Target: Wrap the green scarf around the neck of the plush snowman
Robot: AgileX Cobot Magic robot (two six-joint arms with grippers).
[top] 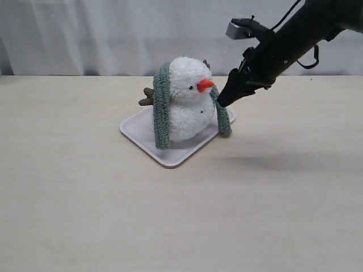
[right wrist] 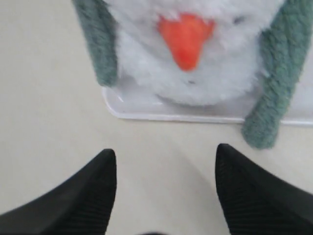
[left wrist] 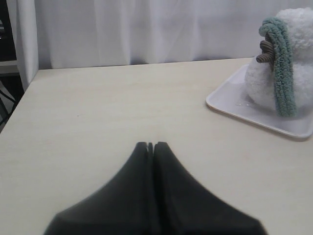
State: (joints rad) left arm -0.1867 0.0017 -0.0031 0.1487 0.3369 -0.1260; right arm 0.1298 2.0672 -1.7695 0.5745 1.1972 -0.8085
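The scarf point(top: 161, 113) drapes behind the snowman point(top: 187, 110) on the tray point(top: 170, 156), its 2 ends hanging uncrossed. The right gripper point(top: 222, 102), jaws apart and empty, is beside 1 end. The left gripper point(left wrist: 150, 145) is closed. Next, probably: cross an end under the nose point(top: 205, 85).

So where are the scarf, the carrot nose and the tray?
green scarf point(top: 161, 113): exterior view, on the hanging strip.
carrot nose point(top: 205, 85): exterior view, mid-cone.
tray point(top: 173, 156): exterior view, on its bare near corner.
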